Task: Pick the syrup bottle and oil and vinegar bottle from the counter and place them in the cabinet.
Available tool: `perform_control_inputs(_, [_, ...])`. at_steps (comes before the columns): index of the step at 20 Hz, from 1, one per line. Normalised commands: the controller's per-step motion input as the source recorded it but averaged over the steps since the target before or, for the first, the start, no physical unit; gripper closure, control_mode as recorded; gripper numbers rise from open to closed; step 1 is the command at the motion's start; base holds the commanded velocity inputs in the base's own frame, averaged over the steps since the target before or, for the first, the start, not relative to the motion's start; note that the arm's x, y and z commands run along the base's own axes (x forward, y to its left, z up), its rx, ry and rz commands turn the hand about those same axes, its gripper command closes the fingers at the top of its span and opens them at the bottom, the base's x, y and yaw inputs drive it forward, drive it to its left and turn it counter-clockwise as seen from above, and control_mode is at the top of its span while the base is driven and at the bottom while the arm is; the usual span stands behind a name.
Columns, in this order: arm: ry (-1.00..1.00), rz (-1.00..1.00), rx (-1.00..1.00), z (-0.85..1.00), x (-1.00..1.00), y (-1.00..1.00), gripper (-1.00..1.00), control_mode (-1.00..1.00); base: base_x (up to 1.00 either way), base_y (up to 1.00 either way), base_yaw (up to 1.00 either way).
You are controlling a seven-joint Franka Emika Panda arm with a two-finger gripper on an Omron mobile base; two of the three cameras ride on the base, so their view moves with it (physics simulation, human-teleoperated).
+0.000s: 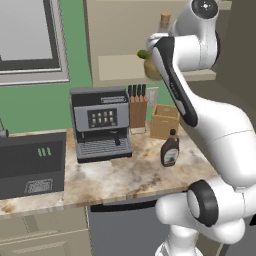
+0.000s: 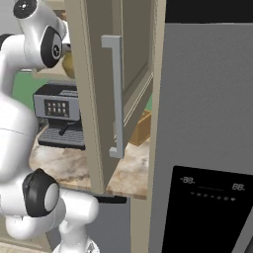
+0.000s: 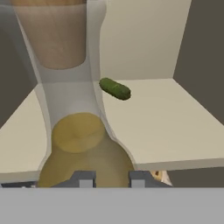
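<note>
The oil and vinegar bottle (image 3: 83,144) stands upright close in front of the hand camera, its olive-yellow belly low and its cork-coloured top high. My gripper (image 3: 112,179) is shut on the belly, one finger on each side. In the left base view the bottle (image 1: 151,70) hangs at the front edge of the cabinet shelf (image 1: 115,67), with my arm partly covering it. The tan cabinet shelf (image 3: 175,122) spreads behind the bottle. I cannot tell if the bottle touches it. The syrup bottle (image 1: 170,148), dark brown with a black cap, stands on the counter (image 1: 120,177) near its right end.
A green pickle (image 3: 115,89) lies on the shelf behind the bottle. The open cabinet door (image 2: 94,99) with its grey handle (image 2: 116,94) hangs to my right, beside a dark fridge (image 2: 207,123). On the counter stand a coffee machine (image 1: 100,122), a knife block (image 1: 137,107) and a wooden box (image 1: 165,121).
</note>
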Motion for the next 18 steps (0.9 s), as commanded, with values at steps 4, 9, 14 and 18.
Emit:
perform_control_inputs(4, [-0.04,0.00,0.00,-0.22,0.10,0.10,1.00,-1.00,0.00,0.00,0.00])
perform_control_inputs(9, [-0.05,0.00,0.00,-0.07,0.17,0.04,1.00,-1.00,0.00,0.00,0.00])
perform_control_inputs(14, [-0.06,0.00,0.00,0.00,0.30,0.00,1.00,-1.00,0.00,0.00,0.00])
perform_control_inputs(18, [-0.04,0.00,0.00,0.00,0.42,0.00,1.00,-1.00,0.00,0.00,0.00])
